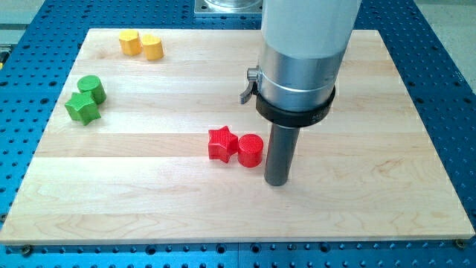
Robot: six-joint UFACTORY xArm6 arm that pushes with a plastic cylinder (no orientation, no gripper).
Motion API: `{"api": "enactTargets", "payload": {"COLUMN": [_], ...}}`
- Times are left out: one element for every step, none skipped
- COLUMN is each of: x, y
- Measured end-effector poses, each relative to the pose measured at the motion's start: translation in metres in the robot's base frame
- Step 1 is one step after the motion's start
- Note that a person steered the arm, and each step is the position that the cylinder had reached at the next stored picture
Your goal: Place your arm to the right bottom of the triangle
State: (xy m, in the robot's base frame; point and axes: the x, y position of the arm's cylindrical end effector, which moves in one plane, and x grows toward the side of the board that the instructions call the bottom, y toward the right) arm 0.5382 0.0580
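My tip (277, 181) rests on the wooden board just right of and slightly below the red cylinder (251, 150). A red star block (222, 143) touches the cylinder's left side. No triangle-shaped block can be made out. A green cylinder (92, 88) and a green star (82, 109) sit together at the view's left. Two yellow blocks, one (129, 42) beside the other (152, 46), sit at the view's top left; their shapes look roughly pentagonal or cylindrical.
The light wooden board (372, 186) lies on a blue perforated table (446, 89). The arm's wide grey body (301, 52) hangs over the board's top middle and hides what is behind it.
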Motion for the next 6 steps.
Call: {"api": "enactTargets", "payload": {"x": [-0.020,-0.043,-0.059,-0.080,-0.125,-0.164], "y": [0.001,-0.015,-0.039,-0.018,0.029,0.088]}}
